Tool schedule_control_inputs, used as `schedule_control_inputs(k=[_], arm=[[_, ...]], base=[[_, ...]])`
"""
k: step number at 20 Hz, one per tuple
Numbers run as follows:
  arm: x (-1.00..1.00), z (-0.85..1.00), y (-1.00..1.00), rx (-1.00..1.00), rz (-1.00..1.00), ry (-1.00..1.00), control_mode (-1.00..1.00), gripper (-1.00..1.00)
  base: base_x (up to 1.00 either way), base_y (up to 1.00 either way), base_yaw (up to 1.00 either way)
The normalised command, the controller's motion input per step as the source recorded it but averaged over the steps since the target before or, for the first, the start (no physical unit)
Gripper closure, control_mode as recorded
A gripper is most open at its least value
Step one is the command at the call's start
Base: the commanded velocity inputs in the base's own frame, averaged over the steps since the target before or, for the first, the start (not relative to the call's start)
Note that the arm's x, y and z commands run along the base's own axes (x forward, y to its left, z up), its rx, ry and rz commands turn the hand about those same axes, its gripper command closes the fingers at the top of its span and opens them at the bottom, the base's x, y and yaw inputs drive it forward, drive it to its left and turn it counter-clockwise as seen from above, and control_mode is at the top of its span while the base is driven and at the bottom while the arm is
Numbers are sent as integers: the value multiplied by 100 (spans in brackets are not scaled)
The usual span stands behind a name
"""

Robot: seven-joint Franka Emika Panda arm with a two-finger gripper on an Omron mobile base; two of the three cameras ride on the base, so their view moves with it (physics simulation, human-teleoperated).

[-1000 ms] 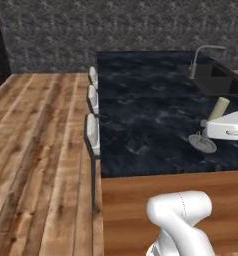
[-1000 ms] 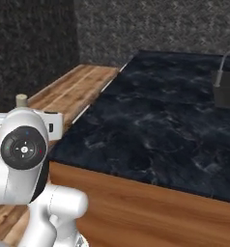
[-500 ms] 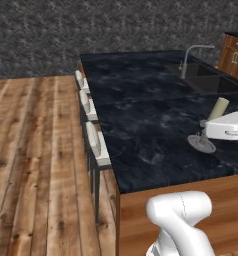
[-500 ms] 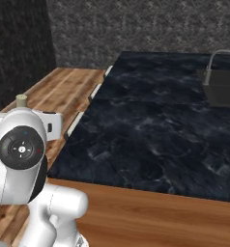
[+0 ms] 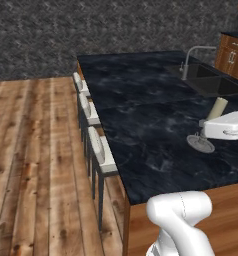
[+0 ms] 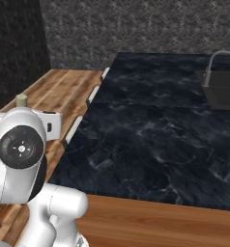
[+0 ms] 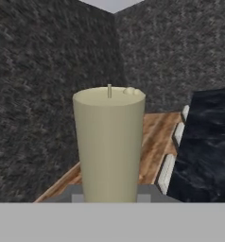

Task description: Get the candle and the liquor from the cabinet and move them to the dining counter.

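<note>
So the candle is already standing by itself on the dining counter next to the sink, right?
Not standing by itself: the gripper is shut on the candle, holding it in front of the dining counter, as the left base view shows. The sink is nearby.

Broad bare stretch across dining counter [image 5: 141, 115]; sink [image 5: 213, 85] and faucet [image 5: 191, 57] at far corner, stools [image 5: 98, 150] along edge.

Cream candle [image 5: 218, 107] upright in its holder in front of the black marble dining counter [image 5: 141, 110].
</note>
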Motion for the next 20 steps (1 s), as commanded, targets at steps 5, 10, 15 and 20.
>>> schedule_control_inputs(k=[5, 10, 15, 20], arm=[[0, 0, 0, 0, 0, 0, 100, 100], [0, 0, 0, 0, 0, 0, 100, 100], [0, 0, 0, 0, 0, 0, 100, 100], [0, 0, 0, 0, 0, 0, 100, 100]], base=[[39, 12, 0], [8, 5, 0], [0, 0, 0], [0, 0, 0]])
